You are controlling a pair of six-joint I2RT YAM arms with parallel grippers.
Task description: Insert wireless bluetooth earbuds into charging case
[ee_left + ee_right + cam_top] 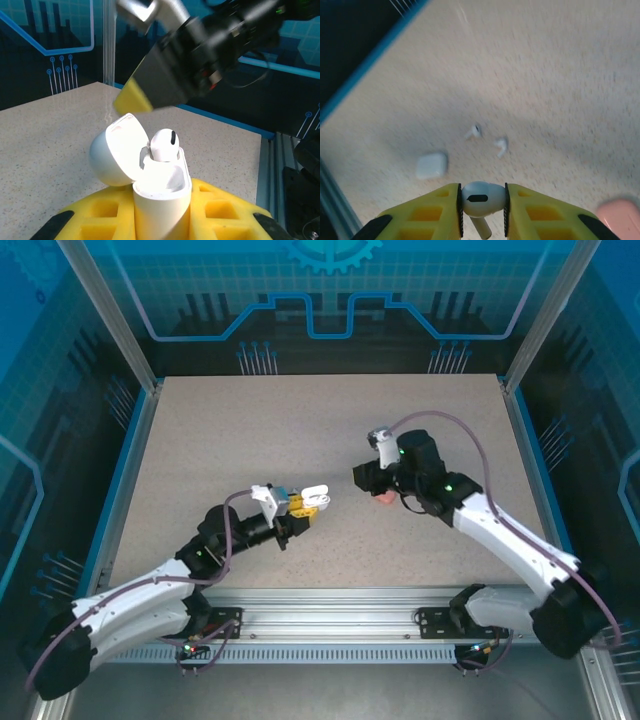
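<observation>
My left gripper point(300, 508) is shut on a white charging case point(161, 197), held upright between its yellow fingers point(220, 212). The case lid point(116, 152) hangs open to the left. One white earbud point(165, 145) sits in the far slot, and the near slot is empty. My right gripper point(362, 477) hovers just beyond and above the case, blurred in the left wrist view. It is shut on another white earbud point(481, 197), pinched by the head with the stem pointing down.
Two loose white earbuds point(474, 131) point(501, 146) and a closed white case point(431, 165) lie on the speckled table below the right gripper. A pink case point(619, 215) point(383, 498) rests beside the right arm. Blue rails edge the table.
</observation>
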